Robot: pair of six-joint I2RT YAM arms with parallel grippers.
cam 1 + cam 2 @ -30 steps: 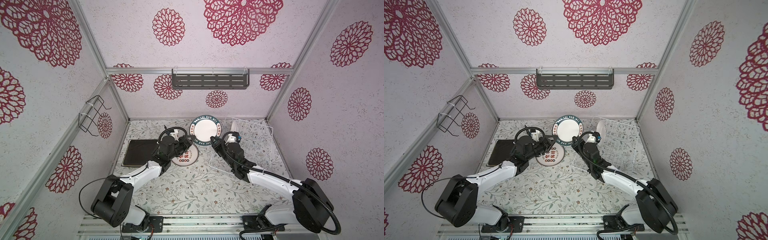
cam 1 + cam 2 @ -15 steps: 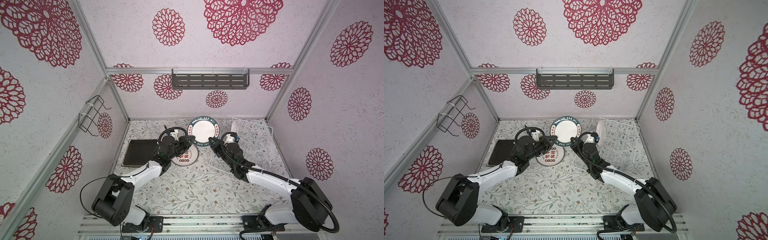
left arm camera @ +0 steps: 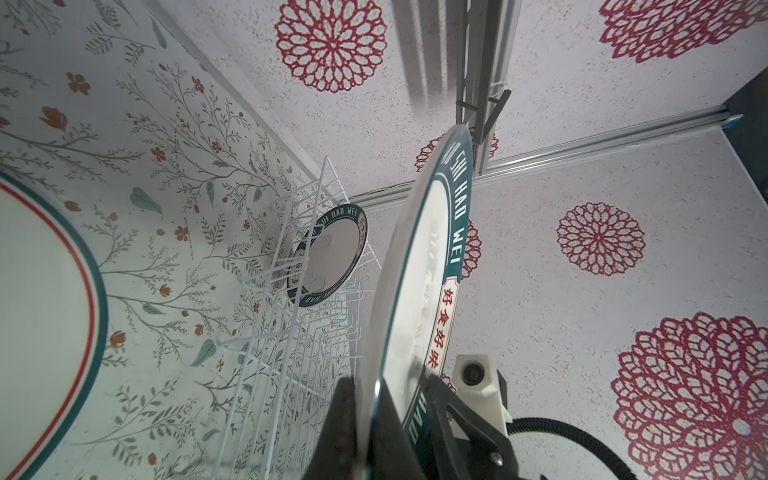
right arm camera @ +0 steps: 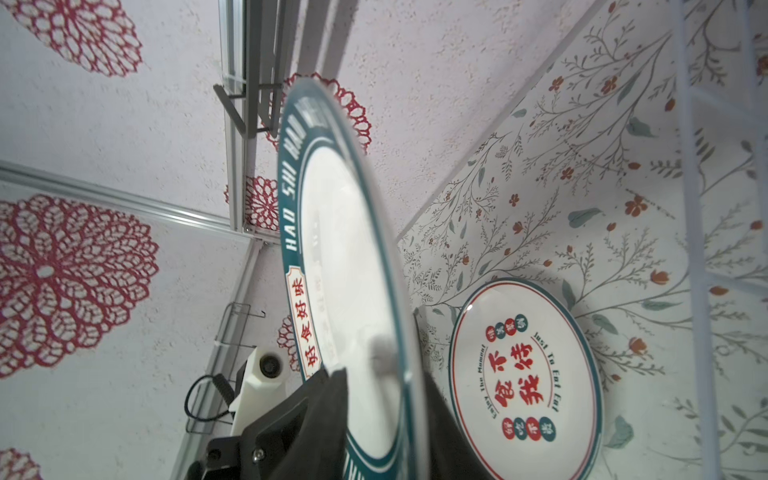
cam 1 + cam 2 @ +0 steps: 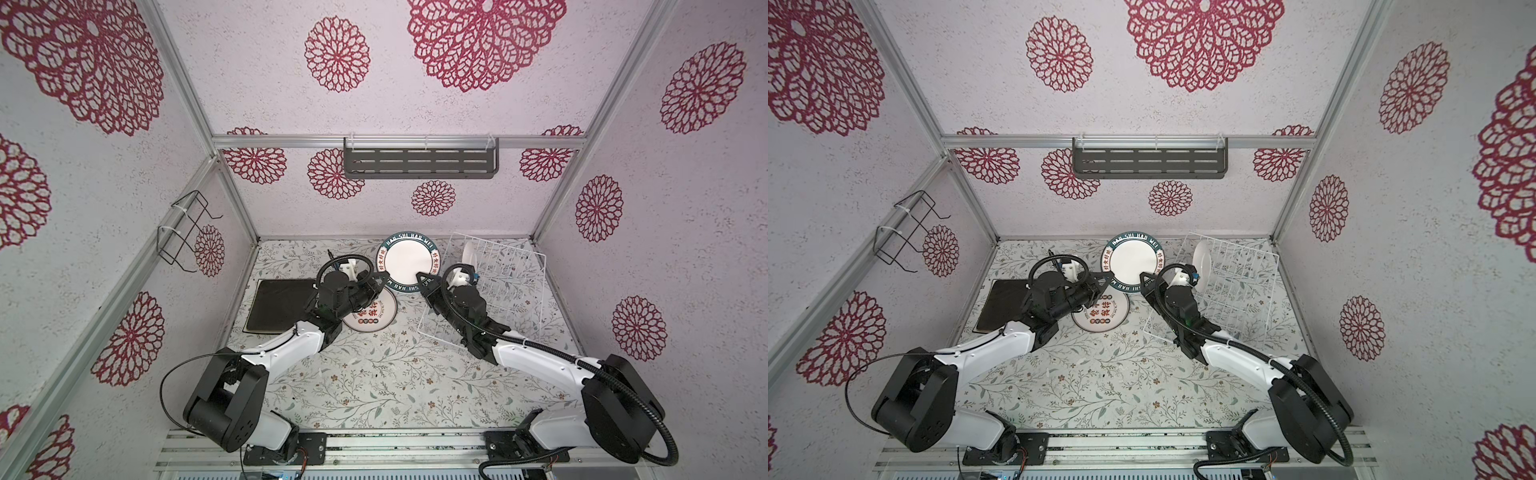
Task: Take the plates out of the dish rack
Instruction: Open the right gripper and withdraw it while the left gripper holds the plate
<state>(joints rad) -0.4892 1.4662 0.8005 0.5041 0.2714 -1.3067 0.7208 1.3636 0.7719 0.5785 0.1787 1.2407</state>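
Observation:
A round white plate with a lettered dark-teal rim point(image 5: 409, 262) point(image 5: 1133, 262) stands upright in the air between both arms, left of the dish rack point(image 5: 519, 291) point(image 5: 1237, 282). My left gripper point(image 5: 380, 279) point(image 3: 370, 386) is shut on its lower left rim. My right gripper point(image 5: 422, 277) point(image 4: 382, 382) straddles the lower right rim with its fingers parted, so it is open. Another teal-rimmed plate point(image 3: 328, 253) point(image 5: 468, 257) stands in the rack's far end. A plate with red characters point(image 5: 370, 318) point(image 4: 528, 382) lies flat under the left gripper. A square black plate point(image 5: 278, 305) lies at the left.
A dark grey slotted shelf point(image 5: 419, 164) hangs on the back wall. A small black wire holder point(image 5: 183, 232) is fixed to the left wall. The rack's near corner point(image 5: 420, 332) lies close to my right forearm. The floral table point(image 5: 374, 382) spreads out in front.
My left gripper has closed on the teal-rimmed plate's rim. My right gripper's fingers have parted from that plate. The plate has shifted slightly left.

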